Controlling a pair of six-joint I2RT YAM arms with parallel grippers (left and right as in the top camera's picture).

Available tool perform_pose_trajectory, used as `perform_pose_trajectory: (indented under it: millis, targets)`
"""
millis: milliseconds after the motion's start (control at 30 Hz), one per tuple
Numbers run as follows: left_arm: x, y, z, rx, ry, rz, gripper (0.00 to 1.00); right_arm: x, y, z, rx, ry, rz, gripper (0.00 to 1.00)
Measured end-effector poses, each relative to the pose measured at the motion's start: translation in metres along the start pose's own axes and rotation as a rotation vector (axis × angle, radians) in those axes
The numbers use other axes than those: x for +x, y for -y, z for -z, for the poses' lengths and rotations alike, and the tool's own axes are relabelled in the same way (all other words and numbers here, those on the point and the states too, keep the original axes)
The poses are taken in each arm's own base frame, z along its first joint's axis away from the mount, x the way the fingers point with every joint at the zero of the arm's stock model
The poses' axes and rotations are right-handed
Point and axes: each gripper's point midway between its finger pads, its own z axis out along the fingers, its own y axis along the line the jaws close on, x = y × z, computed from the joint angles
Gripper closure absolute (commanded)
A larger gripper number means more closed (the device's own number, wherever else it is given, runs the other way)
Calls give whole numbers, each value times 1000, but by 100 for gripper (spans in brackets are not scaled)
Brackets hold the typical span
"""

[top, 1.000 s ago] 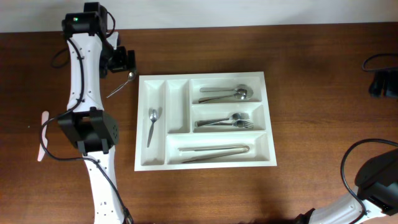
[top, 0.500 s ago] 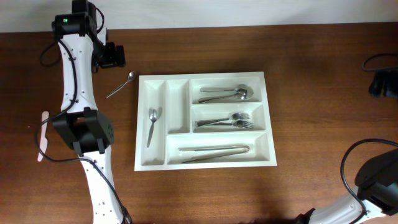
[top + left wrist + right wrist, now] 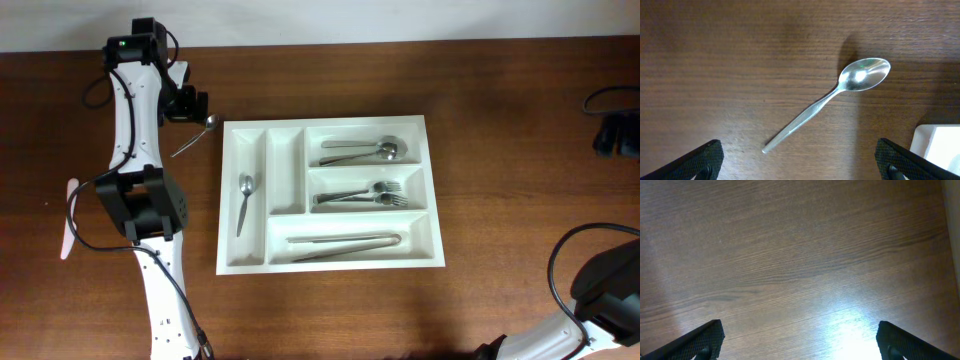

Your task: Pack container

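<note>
Fingers [image 3: 700,161] spread wide, the left hand [image 3: 800,159] hangs over the far left part of the desk [image 3: 330,320], pointing straight down and gripping nothing. Its arm [image 3: 135,120] rises from the near edge and runs away along the left side of the desk, with the wrist turned in toward the container [image 3: 287,170]. Under the hand a loose spoon [image 3: 825,101] lies flat on the wood. It is slanted between the two black fingertips and touches neither. Its bowl faces up and points toward the container's far left corner, which just shows at the edge of the left wrist view. From above, the spoon sits just beside that corner, outside the rim, and it lies in the open.

The container rests flat near the middle of the desk, long side across. A small spoon [image 3: 245,198] lies in the leftmost narrow compartment. Spoons [image 3: 365,151] lie in the far wide one, forks [image 3: 365,195] in the middle one, and a long tongs-like utensil [image 3: 345,243] in the near one.

The right hand [image 3: 800,339] is off on the far right side, fingers fully apart and holding nothing, over bare wood. Only part of its arm [image 3: 600,285] shows from above. A white plastic utensil [image 3: 68,218] lies at the left edge beside the left arm.
</note>
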Motion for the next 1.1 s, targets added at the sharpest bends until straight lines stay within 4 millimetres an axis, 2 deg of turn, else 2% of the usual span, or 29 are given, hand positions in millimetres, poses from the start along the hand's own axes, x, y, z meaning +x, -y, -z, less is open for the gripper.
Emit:
perform_pose_trajectory:
  millis: [233, 467, 667, 1100]
  targets:
    - [-11, -5, 0, -9, 48, -84, 1, 0, 0, 0, 0, 0, 0, 1]
    - [-10, -9, -4, -10, 40, -99, 1, 0, 0, 0, 0, 0, 0, 1]
    - [-7, -9, -15, -8, 16, -102, 1, 0, 0, 0, 0, 0, 0, 1]
    - [-2, -9, -16, -5, -2, -102, 1, 0, 0, 0, 0, 0, 0, 1]
